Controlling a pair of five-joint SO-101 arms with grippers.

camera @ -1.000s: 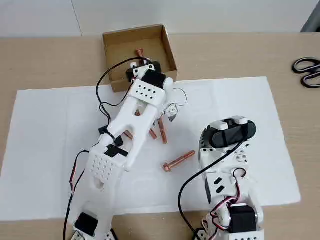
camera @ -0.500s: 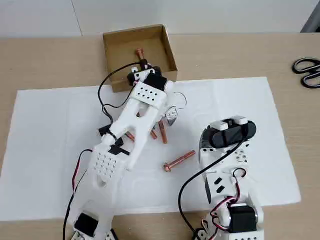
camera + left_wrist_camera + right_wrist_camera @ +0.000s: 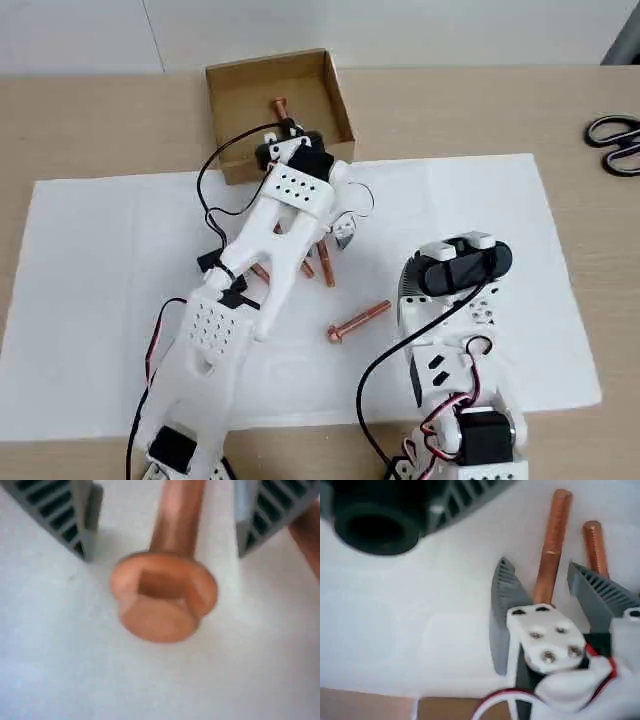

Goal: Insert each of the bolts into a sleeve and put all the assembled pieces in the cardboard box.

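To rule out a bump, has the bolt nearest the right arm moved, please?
No: the bolt lies at the same spot on the white sheet.

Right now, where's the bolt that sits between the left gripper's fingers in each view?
High view: the bolt lies on the white sheet near the cardboard box, partly under the left arm.
Left wrist view: the bolt, head toward the camera, between the open fingers of the left gripper.
Right wrist view: its shaft between those same fingers.
Shared landmark: the white sheet under it.
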